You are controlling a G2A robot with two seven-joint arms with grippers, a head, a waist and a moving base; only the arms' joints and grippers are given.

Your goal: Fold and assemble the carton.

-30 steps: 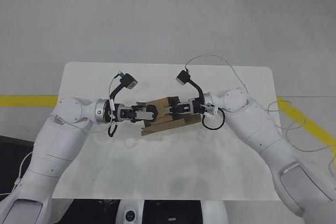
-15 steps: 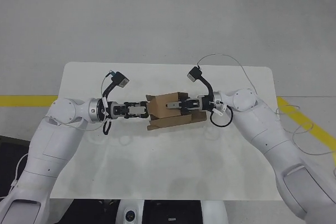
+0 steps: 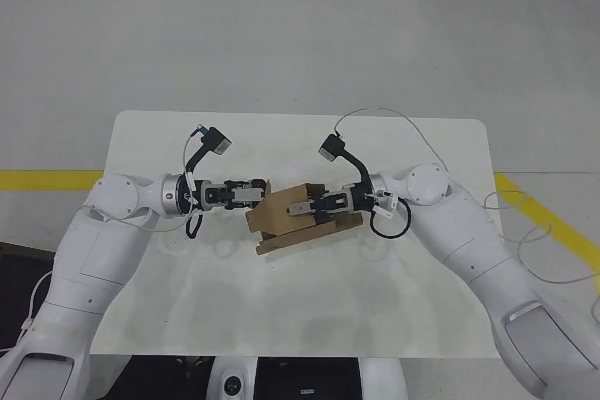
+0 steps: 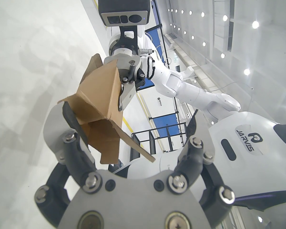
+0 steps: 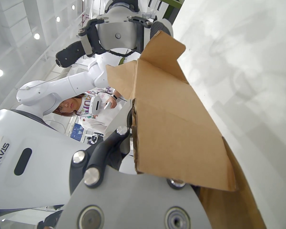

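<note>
As it did half a second ago, the brown cardboard carton turns a plain panel to the top camera. It is tilted, with a loose flap projecting along its near side. It lies over the middle of the white table, between the two arms, and the left wrist view shows it raised off the surface. Its left corner has shifted slightly toward the left arm.

Right gripper: jaws closed on a carton wall, one finger lying across the upper panel. The wrist has rolled since the earlier frame.

Left gripper: jaws spread wide at the carton's left corner. One black pad touches a flap edge and the other stands clear.
</note>
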